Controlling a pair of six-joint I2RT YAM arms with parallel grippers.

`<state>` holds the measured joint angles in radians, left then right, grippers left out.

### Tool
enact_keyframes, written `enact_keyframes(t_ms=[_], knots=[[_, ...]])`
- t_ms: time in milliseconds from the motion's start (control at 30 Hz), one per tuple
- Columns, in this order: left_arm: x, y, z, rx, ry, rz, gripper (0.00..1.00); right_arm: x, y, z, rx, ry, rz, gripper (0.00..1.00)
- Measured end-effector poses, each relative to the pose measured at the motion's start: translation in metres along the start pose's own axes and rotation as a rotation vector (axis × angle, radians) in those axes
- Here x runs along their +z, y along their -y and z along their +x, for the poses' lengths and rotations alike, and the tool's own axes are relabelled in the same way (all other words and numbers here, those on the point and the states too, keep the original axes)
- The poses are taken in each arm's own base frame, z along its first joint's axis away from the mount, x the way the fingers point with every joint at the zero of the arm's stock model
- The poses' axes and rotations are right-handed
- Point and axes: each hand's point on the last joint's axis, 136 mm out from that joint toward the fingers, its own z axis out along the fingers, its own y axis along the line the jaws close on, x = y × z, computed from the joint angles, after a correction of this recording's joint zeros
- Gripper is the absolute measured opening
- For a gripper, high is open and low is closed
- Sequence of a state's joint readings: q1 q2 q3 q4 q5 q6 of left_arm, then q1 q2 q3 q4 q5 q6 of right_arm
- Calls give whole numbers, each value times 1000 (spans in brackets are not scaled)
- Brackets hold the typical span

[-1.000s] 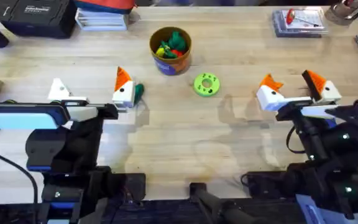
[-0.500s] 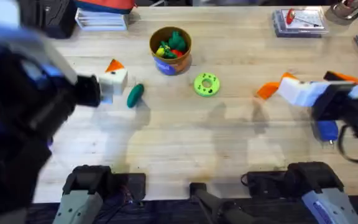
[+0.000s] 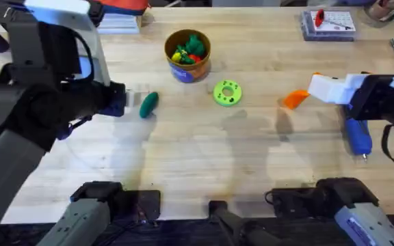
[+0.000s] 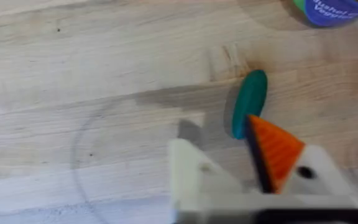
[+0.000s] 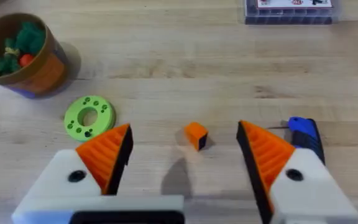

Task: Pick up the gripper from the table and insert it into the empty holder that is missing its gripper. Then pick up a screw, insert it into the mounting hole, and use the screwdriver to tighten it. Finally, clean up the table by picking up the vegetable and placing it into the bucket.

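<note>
The table (image 3: 204, 164) is light butcher-block wood with plenty of bare grain across the middle. The bucket (image 3: 187, 53) sits toward the far edge, already stuffed with toy veggies. The green disc with holes (image 3: 227, 93) sits just near-right of it. The dark green vegetable (image 3: 148, 104) lies flat on the wood on the left half, just beside the left gripper (image 4: 241, 165), which hovers over it. One of its mounts is bare white, the holder (image 4: 188, 171); the other carries an orange pad, and the jaws are nearly closed with nothing between them. The right gripper (image 5: 185, 155) is spread wide and empty over a small orange piece (image 5: 196, 134). The blue screwdriver (image 3: 358, 135) lies near the right edge. A clear parts box (image 3: 327, 23) sits at the far right corner.
</note>
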<state>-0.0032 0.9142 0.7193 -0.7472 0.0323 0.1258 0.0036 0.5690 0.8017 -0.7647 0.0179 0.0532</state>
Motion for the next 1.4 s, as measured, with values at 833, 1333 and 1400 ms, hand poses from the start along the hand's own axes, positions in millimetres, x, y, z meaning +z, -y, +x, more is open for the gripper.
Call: enact_keyframes(t_ms=[833,1333,1400], knots=[[-111,159,-73,367,568,612,987,0,0,2,0,-6,0,994],[-110,165,-61,369,518,662,986,0,0,2,0,-6,0,994],[-113,166,-67,372,549,662,986,0,0,2,0,-6,0,994]])
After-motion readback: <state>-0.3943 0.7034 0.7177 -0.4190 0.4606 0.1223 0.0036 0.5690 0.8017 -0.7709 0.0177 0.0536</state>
